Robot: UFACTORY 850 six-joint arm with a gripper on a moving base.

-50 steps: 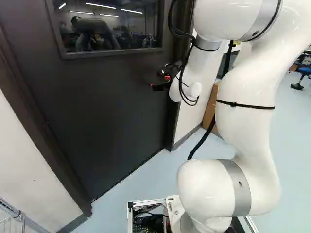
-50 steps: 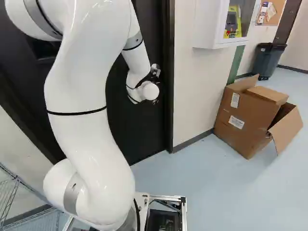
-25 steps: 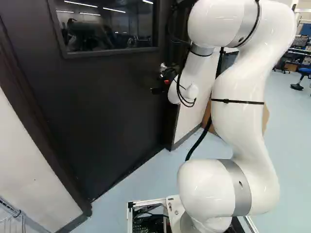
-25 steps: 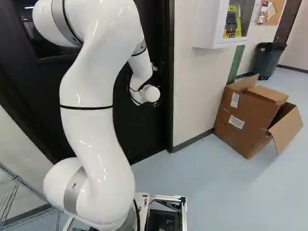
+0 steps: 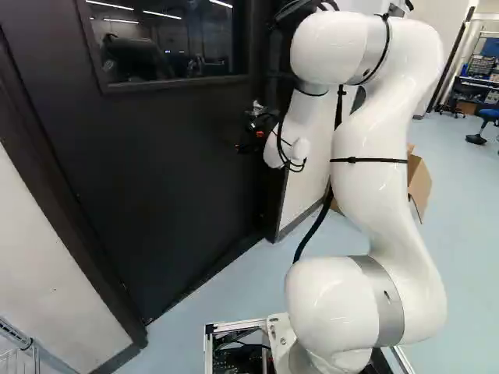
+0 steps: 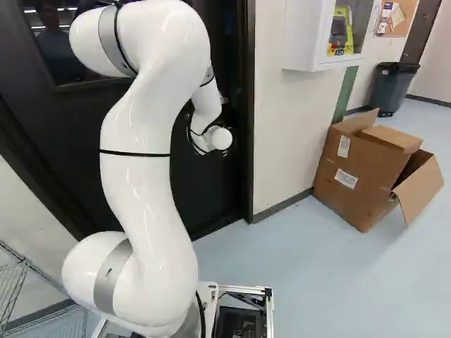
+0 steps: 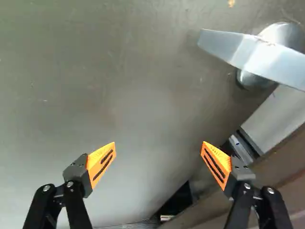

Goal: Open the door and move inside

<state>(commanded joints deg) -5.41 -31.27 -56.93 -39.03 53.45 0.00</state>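
Facing the dark door (image 5: 156,171), gripper (image 5: 248,140) has jaws spread (wide, fyi); lever handle (image 7: 257,58) ahead, off-side.

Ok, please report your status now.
End effector open, empty. Lever handle not gripped. Door looks slightly ajar. Cardboard box aside, not blocking.

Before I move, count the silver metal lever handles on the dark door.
1 handle, ahead of the black, orange-padded gripper and off to one side. The white arm may hide more.

Room bright. Ceiling lights (image 5: 162,14) reflected in far door window (image 5: 168,47); highlights on near arm (image 6: 144,183); soft shadow beside box (image 6: 356,172), right.
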